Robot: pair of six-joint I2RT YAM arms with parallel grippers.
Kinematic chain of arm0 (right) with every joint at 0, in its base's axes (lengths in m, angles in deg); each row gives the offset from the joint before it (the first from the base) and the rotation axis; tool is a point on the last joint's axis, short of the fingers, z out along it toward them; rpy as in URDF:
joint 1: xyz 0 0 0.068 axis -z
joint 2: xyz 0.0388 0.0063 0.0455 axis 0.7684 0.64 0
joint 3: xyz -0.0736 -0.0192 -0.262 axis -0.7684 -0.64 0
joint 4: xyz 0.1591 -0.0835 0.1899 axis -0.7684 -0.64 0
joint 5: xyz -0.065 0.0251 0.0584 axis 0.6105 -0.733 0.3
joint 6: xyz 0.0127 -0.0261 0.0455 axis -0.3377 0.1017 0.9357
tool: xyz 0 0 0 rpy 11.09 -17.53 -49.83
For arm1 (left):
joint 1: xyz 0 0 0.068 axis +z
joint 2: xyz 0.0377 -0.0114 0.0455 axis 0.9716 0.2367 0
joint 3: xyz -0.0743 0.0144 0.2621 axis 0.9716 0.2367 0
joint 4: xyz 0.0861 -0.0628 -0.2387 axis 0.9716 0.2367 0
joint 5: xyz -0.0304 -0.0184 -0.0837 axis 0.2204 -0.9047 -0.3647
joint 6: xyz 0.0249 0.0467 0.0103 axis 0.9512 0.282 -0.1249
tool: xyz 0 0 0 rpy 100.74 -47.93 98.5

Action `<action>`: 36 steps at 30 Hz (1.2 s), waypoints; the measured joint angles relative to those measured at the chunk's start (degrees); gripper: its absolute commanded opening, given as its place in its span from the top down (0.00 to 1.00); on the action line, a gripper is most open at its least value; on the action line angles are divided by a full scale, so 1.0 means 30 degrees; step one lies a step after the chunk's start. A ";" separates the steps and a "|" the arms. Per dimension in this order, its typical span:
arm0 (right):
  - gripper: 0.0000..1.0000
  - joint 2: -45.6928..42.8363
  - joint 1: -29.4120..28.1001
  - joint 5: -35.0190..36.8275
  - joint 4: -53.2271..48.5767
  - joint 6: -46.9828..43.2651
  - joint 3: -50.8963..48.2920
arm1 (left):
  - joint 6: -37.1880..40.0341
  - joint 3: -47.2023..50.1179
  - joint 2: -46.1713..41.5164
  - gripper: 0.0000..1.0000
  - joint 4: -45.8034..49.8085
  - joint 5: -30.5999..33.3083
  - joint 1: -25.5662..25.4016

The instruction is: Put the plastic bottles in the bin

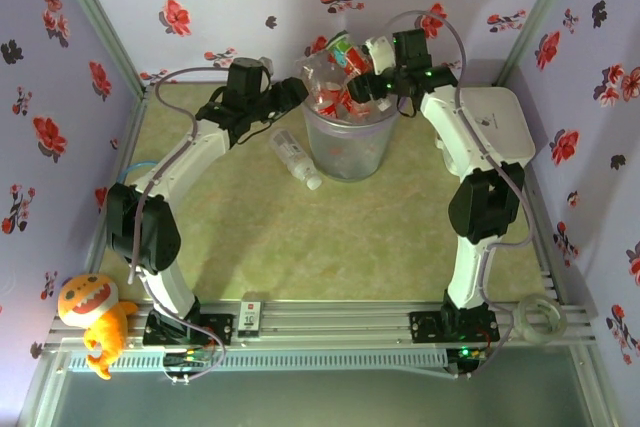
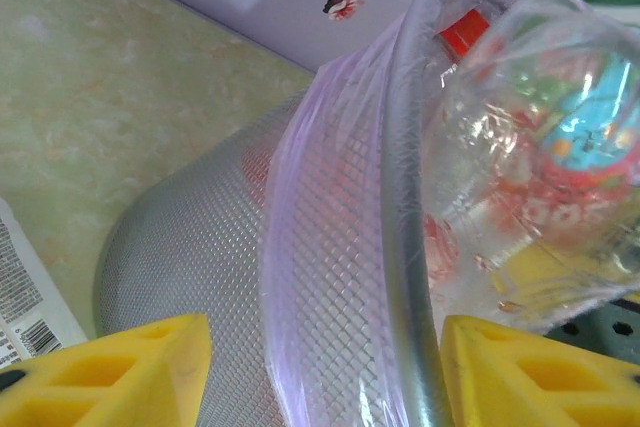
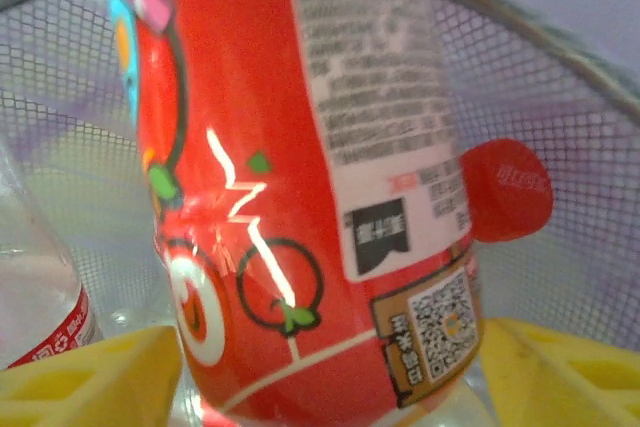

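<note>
Over bin (image 3: 565, 42) rim, end effector (image 3: 330, 372) gripping bottle (image 3: 250, 147)

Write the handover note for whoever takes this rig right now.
Left hand: open, holding nothing, its fingers either side of the rim of the bin.
Right hand: shut on a red bottle, over the bin.
Done: the bin holds a pile of bottles, up to the rim.
Left: release the red bottle; fetch the loose bottle lying on the table left of the bin.
</note>
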 measured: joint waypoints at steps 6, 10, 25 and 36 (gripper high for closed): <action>0.15 -0.0364 -0.0015 0.0146 -0.1027 -0.0102 0.0488 | 0.0007 -0.0087 0.0022 0.38 0.0036 0.0000 -0.0015; 0.22 -0.0525 0.0015 0.0233 -0.1224 0.0138 0.1639 | 0.0007 -0.0087 0.0029 0.38 0.0036 0.0007 -0.0015; 0.33 0.3089 -0.1399 0.1421 -0.1297 0.1282 0.6630 | 0.0007 -0.0342 0.0386 0.39 0.0029 0.0000 -0.0015; 0.40 0.0539 -0.1362 0.3337 0.1260 0.1319 0.1297 | 0.0073 -0.0597 0.0583 0.39 -0.0197 0.0000 -0.0175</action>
